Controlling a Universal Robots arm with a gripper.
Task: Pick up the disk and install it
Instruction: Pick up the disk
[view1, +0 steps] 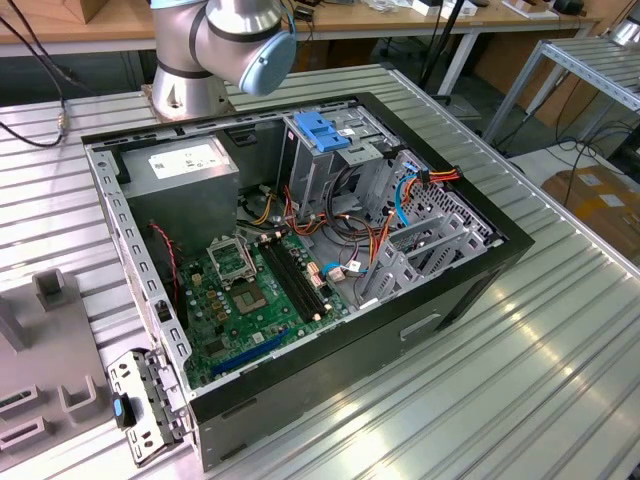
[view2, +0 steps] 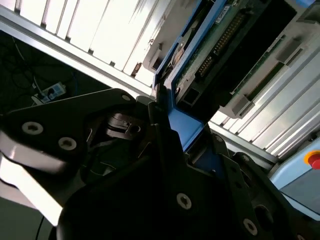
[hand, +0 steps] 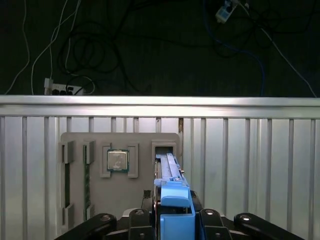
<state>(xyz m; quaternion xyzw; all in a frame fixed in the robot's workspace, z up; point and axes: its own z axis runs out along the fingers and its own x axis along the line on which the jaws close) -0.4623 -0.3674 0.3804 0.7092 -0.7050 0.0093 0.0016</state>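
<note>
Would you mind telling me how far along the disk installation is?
Grasping looks done: the gripper is shut on the disk by its blue rail. In hand: the disk, standing on edge at the grey holder slot. Left: installing it, since it is not yet at the computer case.

Bright, even light in the exterior view; glare streaked the metal bench (view1: 530, 335) at four o'clock.
</note>
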